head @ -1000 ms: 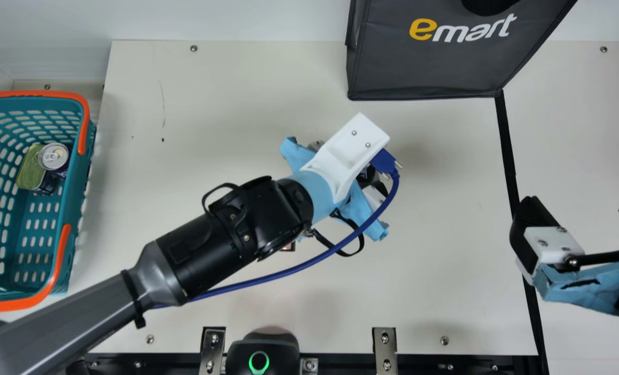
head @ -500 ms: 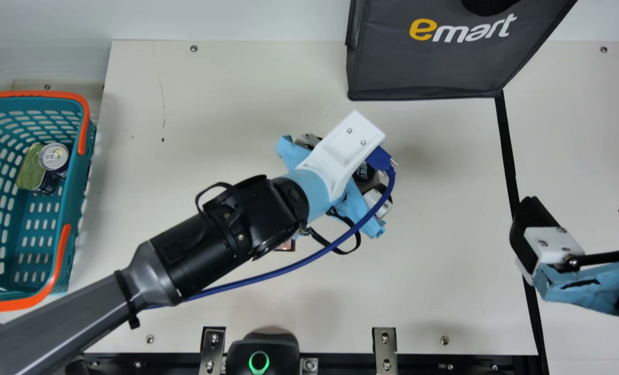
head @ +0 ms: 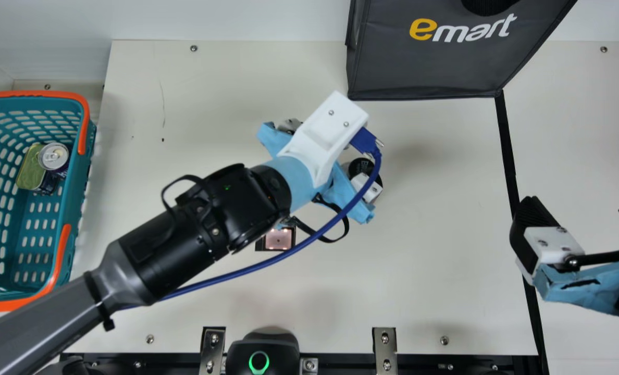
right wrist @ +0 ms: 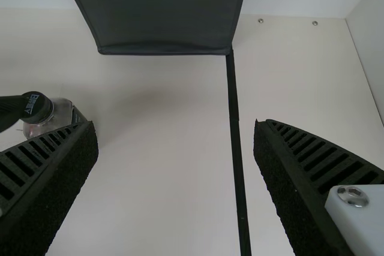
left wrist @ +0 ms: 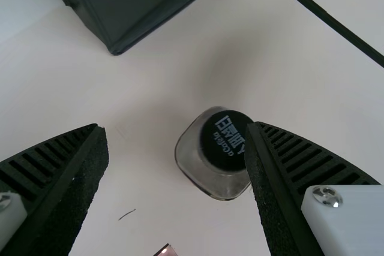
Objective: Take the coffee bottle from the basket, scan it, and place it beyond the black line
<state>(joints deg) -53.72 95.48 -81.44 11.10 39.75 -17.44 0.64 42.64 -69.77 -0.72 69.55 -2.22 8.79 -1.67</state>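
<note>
In the main view my left gripper (head: pixel 322 138) hangs over the middle of the table, partly covering the dark-capped coffee bottle (head: pixel 361 166). The left wrist view has the bottle (left wrist: pixel 207 178) upright on the table, close by one finger of my left gripper (left wrist: pixel 175 126), whose fingers are wide apart and hold nothing. In the right wrist view the bottle (right wrist: pixel 62 114) stands on the bag's left-hand side of the black line (right wrist: pixel 236 130). My right gripper (head: pixel 579 204) is open and empty around the line's right part; its wrist view shows the same gripper (right wrist: pixel 176 123) spread.
The teal basket (head: pixel 65 208) at the left holds a can (head: pixel 53 156) and a green tin (head: pixel 30 169). A dark bag (head: pixel 434 67) stands at the back. A small lit window (head: pixel 278 239) lies in the table, and a device with a green ring (head: pixel 259 362) sits at the front edge.
My left gripper has shifted left and a little toward the back, uncovering more of the bottle's cap and the lit window. The right arm has kept still.
</note>
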